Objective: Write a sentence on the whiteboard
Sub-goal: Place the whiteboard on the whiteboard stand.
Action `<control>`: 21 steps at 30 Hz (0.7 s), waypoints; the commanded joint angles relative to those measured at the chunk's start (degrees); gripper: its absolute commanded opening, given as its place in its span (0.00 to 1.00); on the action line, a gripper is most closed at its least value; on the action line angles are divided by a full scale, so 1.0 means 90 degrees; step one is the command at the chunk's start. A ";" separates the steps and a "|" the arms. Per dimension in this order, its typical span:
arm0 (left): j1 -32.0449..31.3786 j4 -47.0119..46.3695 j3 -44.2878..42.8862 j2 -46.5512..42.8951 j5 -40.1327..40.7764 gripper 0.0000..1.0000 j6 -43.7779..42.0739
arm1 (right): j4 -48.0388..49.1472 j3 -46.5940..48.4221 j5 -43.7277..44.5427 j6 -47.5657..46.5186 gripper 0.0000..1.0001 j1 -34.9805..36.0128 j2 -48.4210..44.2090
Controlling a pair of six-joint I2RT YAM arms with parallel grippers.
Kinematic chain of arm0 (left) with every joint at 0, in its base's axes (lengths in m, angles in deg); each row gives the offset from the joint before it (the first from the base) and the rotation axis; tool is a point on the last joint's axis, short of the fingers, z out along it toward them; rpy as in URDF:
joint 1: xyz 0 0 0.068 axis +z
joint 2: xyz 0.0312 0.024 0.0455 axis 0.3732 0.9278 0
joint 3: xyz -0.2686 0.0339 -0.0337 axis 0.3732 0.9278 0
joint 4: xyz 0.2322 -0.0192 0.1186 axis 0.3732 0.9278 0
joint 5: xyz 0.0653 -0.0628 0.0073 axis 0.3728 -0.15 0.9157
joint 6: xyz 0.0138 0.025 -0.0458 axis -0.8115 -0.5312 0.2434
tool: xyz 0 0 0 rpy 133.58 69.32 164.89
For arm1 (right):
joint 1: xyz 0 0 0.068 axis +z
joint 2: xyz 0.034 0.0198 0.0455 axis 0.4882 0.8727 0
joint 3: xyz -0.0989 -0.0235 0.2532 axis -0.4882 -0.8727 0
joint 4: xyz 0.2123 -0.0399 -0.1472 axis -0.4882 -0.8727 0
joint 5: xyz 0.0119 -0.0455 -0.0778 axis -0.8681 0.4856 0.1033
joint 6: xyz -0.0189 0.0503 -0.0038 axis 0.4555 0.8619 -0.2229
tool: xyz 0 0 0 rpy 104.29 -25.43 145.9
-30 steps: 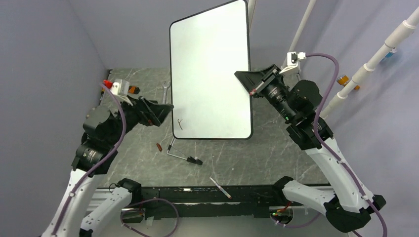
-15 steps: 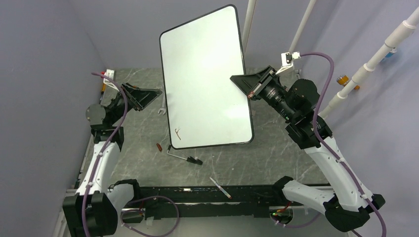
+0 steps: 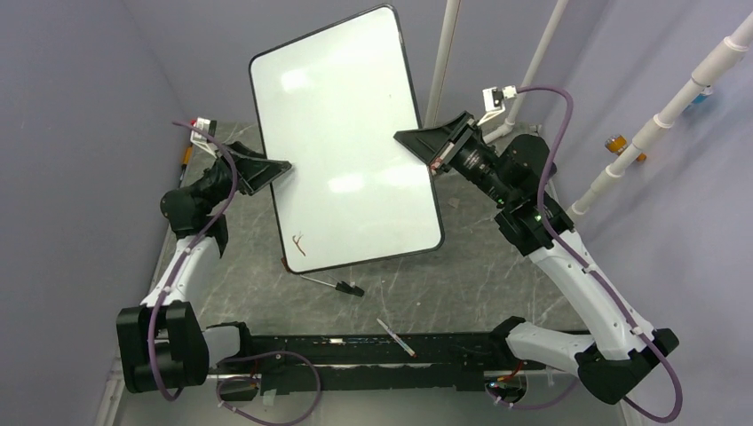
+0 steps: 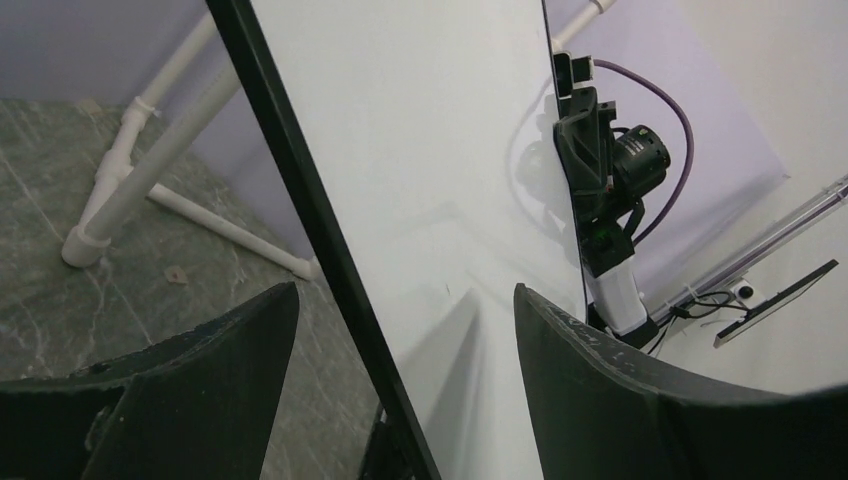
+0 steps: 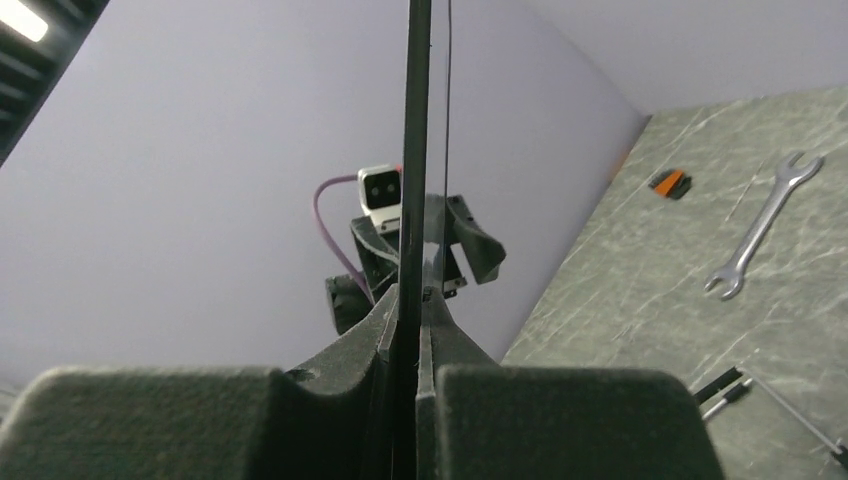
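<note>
The whiteboard point(image 3: 342, 142) is lifted off the table and tilted, its top leaning left. One small reddish-brown mark of the sentence point(image 3: 300, 241) sits near its lower left corner. My right gripper point(image 3: 428, 147) is shut on the board's right edge; in the right wrist view the board is edge-on point(image 5: 417, 120) between the closed fingers point(image 5: 415, 345). My left gripper point(image 3: 282, 169) is open at the board's left edge. In the left wrist view the dark rim point(image 4: 300, 190) runs between the spread fingers point(image 4: 405, 335), touching neither.
A thin pen point(image 3: 396, 338) lies on the front rail. A black-handled metal tool point(image 3: 333, 284) lies just below the board. A wrench point(image 5: 765, 225) and a small orange piece point(image 5: 668, 182) lie behind it. White pipes point(image 3: 657, 124) stand at the right.
The right gripper has swung the board left, tilting it further. The left gripper drew back from the board's edge and closed a little; the edge now lies between its fingers.
</note>
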 commanded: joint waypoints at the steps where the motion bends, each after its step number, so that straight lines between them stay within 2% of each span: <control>1: 0.0056 -0.0309 -0.0248 0.0031 -0.0340 0.85 -0.0105 | 0.1961 0.0192 -0.0279 0.0541 0.00 0.0032 -0.0268; 3: 0.0110 -0.0061 -0.0270 -0.0039 -0.0353 0.84 -0.0289 | 0.1814 0.0276 -0.0263 0.0369 0.00 0.0033 -0.0296; 5: 0.0115 -0.0207 -0.0345 -0.0029 -0.0433 0.69 -0.0204 | 0.1859 0.0266 -0.0326 0.0355 0.00 0.0021 -0.0262; 8: 0.0102 -0.1144 -0.0442 0.0143 -0.0576 0.51 0.0538 | 0.2156 0.0127 -0.0490 0.0479 0.00 0.0017 -0.0158; 12: 0.0102 -0.2504 -0.0617 0.0393 -0.0727 0.34 0.1867 | 0.2898 -0.0130 -0.0793 0.0644 0.00 -0.0036 0.0081; 15: 0.0099 -0.2367 -0.0650 0.0210 -0.0924 0.35 0.1883 | 0.3415 -0.0211 -0.1148 0.0854 0.00 -0.0152 0.0338; 19: 0.0105 -0.1220 -0.0548 -0.0301 -0.1242 0.30 0.1031 | 0.3704 -0.0323 -0.1329 0.0996 0.00 -0.0358 0.0478; 21: 0.0102 -0.0687 -0.0512 -0.0566 -0.1336 0.32 0.0669 | 0.3794 -0.0364 -0.1397 0.1042 0.00 -0.0423 0.0534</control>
